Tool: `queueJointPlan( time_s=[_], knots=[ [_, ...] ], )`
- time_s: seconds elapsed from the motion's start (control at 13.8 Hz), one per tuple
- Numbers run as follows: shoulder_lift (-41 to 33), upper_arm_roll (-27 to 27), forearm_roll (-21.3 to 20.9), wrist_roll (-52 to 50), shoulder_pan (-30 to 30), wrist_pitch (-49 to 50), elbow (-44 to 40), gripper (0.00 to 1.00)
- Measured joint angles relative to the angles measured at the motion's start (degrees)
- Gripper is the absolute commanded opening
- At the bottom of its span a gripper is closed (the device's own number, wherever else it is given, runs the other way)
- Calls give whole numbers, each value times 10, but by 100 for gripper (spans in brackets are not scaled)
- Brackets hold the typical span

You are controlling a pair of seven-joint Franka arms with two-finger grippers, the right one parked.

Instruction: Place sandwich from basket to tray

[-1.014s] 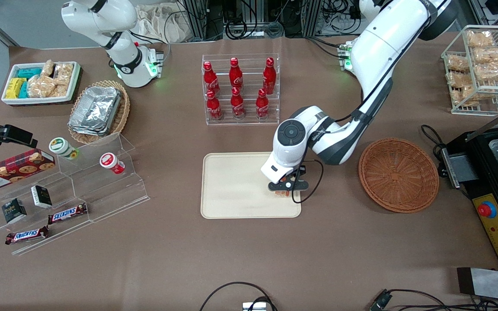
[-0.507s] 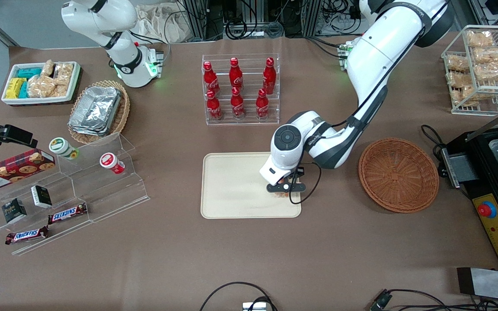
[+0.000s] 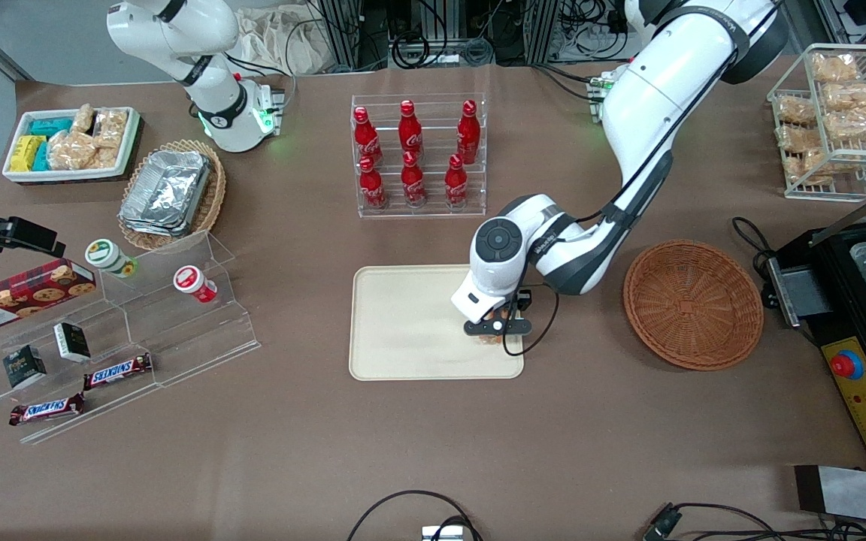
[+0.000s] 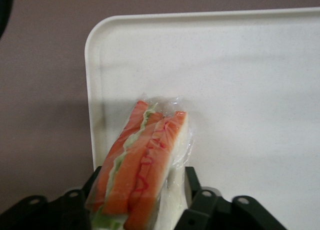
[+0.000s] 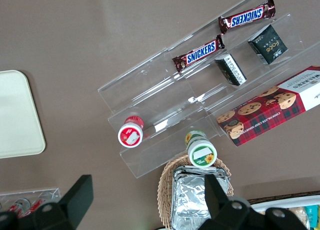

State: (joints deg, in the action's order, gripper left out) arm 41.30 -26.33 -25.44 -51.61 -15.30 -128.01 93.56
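Cream-beige tray (image 3: 403,323) is lying under the gripper (image 3: 495,335), which has let go of the wrapped sandwich (image 4: 145,165) near the corner nearest the wicker basket (image 3: 692,303).

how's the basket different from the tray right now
The basket is round, reddish-brown woven wicker; the tray is a flat, smooth cream rectangle with rounded corners. The basket holds nothing; on the tray, near a corner, lies the wrapped sandwich. The basket lies toward the working arm's end of the table; the tray lies nearer to the bottle rack. Both lie on the brown table.
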Motion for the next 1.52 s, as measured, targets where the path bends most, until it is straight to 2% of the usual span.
queueJointPlan(
  time_s=[0.87, 1.09, 1.52],
  knots=[
    [-6, 3, 0, -13, 2, 138, -142, 87],
    [-13, 20, 0, -14, 3, 155, -172, 87],
    [-52, 84, 54, -7, 3, 179, -194, 90]
  ],
)
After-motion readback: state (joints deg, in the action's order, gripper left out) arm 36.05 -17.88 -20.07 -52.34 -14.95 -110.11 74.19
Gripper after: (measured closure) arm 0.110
